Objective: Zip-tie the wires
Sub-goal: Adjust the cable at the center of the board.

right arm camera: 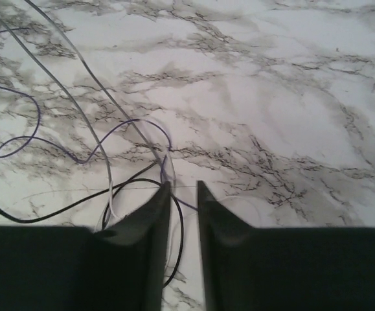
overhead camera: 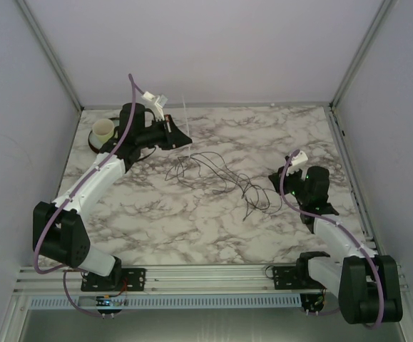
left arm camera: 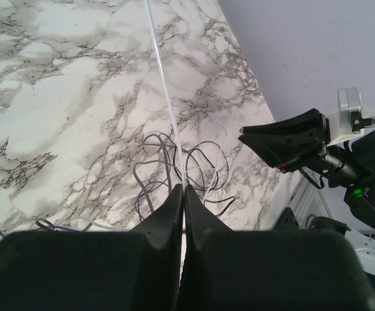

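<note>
our left pincer [left arm camera: 184, 188] pinches the zip tie [left arm camera: 164, 97]. our right pincer [right arm camera: 184, 184] shows a small gap, holding nothing. the wires [overhead camera: 217, 174] lie loose on the table [overhead camera: 156, 235] between them; thin strands may slip away from the tie.

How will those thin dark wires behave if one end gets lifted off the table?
Probably floppy: the wires lie in loose loops and curls. Likely very light, being so thin. Strands cross each other, so lifting one may drag the rest along.
</note>
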`<control>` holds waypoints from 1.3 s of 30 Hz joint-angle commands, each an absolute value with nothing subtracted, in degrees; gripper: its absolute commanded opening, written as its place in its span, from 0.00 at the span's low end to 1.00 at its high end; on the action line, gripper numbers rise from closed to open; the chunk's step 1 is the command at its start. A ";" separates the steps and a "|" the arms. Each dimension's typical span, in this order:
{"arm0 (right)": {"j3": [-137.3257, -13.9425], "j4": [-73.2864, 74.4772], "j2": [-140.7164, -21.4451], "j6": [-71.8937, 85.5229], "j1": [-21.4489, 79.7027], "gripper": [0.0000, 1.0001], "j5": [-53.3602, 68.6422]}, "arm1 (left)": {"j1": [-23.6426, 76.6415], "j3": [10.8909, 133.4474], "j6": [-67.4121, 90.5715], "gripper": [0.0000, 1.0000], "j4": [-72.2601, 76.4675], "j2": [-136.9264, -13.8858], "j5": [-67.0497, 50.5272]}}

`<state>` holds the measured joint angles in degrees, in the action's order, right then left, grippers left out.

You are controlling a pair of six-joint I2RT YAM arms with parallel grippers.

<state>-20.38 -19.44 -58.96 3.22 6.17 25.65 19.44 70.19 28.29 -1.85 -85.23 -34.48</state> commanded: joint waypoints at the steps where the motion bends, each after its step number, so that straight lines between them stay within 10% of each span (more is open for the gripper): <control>1: -22.25 -21.73 -57.28 4.51 5.70 0.27 28.15 | 19.08 71.70 28.48 0.00 -1.15 -84.26 -35.09; 9: -29.71 -22.46 -53.75 9.68 5.96 0.47 32.71 | 19.07 71.74 28.37 0.00 -1.03 -83.82 -35.99; 24: -41.70 -59.65 -82.75 36.68 32.26 0.48 31.96 | 20.44 70.31 31.71 0.00 3.87 -84.63 -37.51; 39: -52.31 -58.28 -93.08 36.57 35.69 0.41 35.27 | 21.75 70.04 31.58 0.00 4.11 -85.12 -37.76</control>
<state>-49.06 -58.48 -92.44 37.52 34.74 33.19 21.41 70.22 31.35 1.69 -85.25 -36.60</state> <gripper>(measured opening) 0.425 0.005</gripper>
